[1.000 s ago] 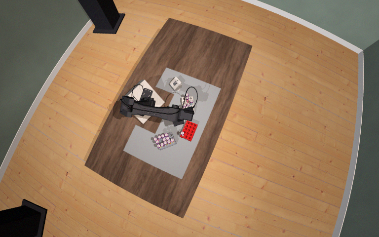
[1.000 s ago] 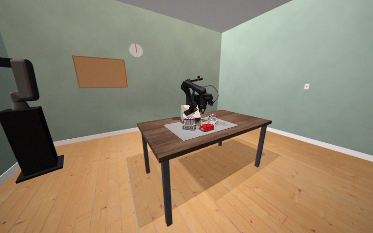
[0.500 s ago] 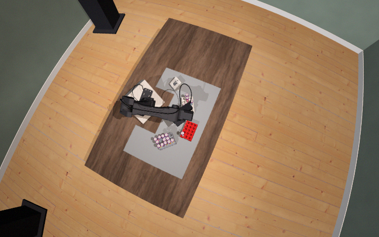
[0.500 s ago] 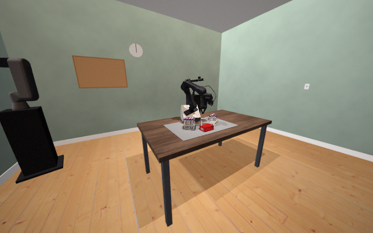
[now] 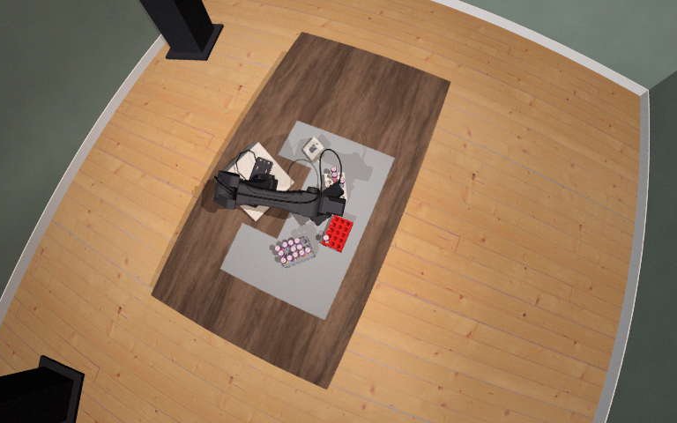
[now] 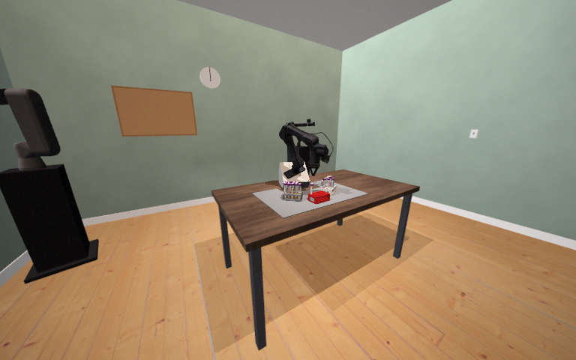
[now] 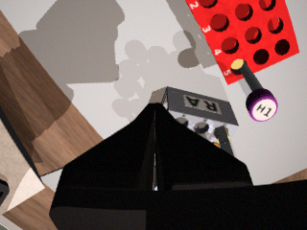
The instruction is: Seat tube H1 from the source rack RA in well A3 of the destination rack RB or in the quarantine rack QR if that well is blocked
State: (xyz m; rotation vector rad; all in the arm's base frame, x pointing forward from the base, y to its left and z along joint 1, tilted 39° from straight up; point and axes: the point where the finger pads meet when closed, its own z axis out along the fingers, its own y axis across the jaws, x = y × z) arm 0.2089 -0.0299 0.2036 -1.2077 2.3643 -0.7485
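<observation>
Tube H1 [image 5: 326, 238] [image 6: 311, 187] [image 7: 263, 107], purple-rimmed with a white cap top, stands in the red rack QR [image 5: 343, 230] [image 6: 320, 196] [image 7: 290, 34]. It is in the corner well by the number 5, on the side nearest the base; its depth is hard to judge. My gripper [image 6: 313, 173] [image 7: 154, 113] is shut and empty, above and clear of the racks, in front of part of RA in the wrist view. The grey rack RA [image 5: 311, 256] [image 6: 292, 199] [image 7: 226, 114] holds several tubes. The white rack RB [image 5: 345, 192] [image 6: 333, 189] is partly hidden by the arm; well A3 cannot be made out.
RB holds several capped tubes at its far end. A small white box [image 5: 315, 146], which looks like the DONE button, sits beyond RB; its lamp cannot be read. The racks stand on the grey bench mat [image 5: 300, 291] [image 6: 277, 209]. The arm's cable loops over RB.
</observation>
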